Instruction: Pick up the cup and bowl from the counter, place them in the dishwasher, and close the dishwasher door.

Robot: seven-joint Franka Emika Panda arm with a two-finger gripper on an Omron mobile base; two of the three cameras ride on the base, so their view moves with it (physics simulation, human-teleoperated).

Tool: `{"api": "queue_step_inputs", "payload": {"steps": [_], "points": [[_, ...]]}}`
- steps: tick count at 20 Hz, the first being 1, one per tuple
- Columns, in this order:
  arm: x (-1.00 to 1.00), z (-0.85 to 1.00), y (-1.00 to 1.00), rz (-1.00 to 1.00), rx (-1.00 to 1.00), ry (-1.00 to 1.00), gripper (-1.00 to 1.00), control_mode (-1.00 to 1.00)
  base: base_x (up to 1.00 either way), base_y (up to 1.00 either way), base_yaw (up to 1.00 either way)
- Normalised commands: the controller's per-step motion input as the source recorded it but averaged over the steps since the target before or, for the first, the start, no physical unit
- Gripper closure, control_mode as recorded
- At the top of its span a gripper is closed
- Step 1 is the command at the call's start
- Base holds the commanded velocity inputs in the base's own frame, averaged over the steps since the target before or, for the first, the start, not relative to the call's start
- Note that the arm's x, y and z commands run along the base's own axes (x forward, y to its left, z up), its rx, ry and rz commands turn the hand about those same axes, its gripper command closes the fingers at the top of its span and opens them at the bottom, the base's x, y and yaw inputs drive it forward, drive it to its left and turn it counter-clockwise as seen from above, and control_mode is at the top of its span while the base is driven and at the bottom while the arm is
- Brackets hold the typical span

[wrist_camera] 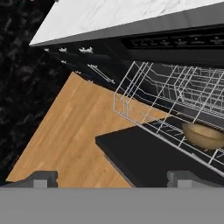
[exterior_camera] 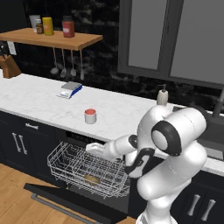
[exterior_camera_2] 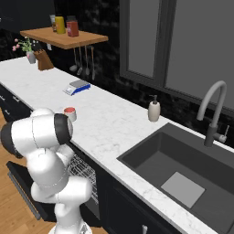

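Bowl (exterior_camera: 92, 178) lies in the dishwasher rack (exterior_camera: 70, 164), near the rack's front; the door (exterior_camera: 74, 201) is dropped flat. Cup (exterior_camera: 90, 116) stands upright on the desk (exterior_camera: 35, 100), near its front edge, above the rack. End effector (wrist_camera: 111, 177) hangs over the rack, released, nothing between its tips. Judgement: the cup lies up and farther back from it, so the next reach must rise over the desk edge.

Open worktop (exterior_camera: 39, 98) all around cup (exterior_camera: 90, 116), scale (exterior_camera: 70, 89) well apart behind it, rack (exterior_camera: 74, 164) pulled out over lowered door (exterior_camera: 74, 202), bowl (wrist_camera: 203, 134) apparently alone on rack floor, room above its wires.
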Motion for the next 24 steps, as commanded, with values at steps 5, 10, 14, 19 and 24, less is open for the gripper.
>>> {"api": "queue_step_inputs", "payload": {"steps": [5,10,14,19,24], "points": [[0.17,1.00,0.40,0.24,0.01,0.03,-1.00,-1.00,0.00,0.00,0.00],[0.15,1.00,0.55,0.24,0.00,0.02,-1.00,-1.00,0.00,0.00,0.00],[0.29,1.00,0.11,0.19,-0.04,-0.02,-1.00,-1.00,0.00,0.00,0.00],[0.41,1.00,-0.14,0.18,-0.28,-0.15,-1.00,-1.00,0.00,0.00,0.00],[0.29,1.00,-0.24,0.25,-0.32,-0.23,-1.00,-1.00,0.00,0.00,0.00]]}}
